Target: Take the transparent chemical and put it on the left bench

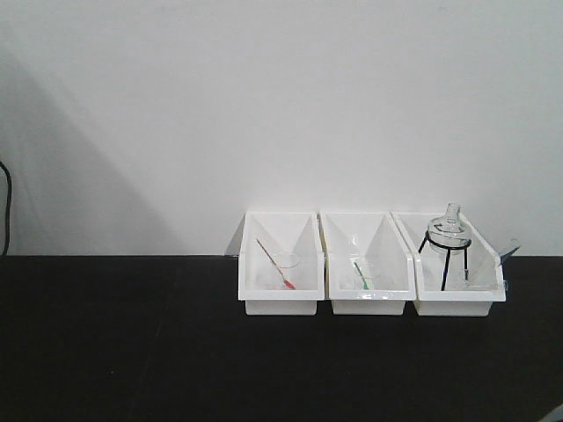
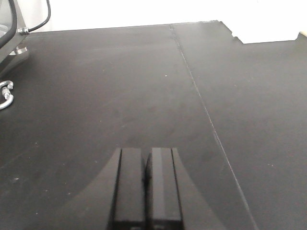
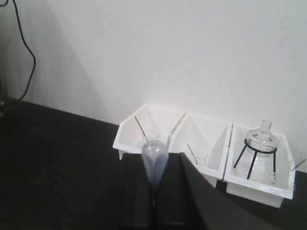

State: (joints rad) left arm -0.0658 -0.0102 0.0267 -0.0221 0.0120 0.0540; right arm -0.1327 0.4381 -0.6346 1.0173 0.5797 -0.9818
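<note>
Right claw pinches pale stirrer before three bins.

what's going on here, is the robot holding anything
Yes. The right gripper has its fingers closed on a pale spoon-shaped stirrer that pokes up between them; the beaker it belongs to can't be seen. It hangs over the black bench, facing three white bins by the wall. The left gripper is shut and empty above bare benchtop. Nothing has been set down yet.
</note>
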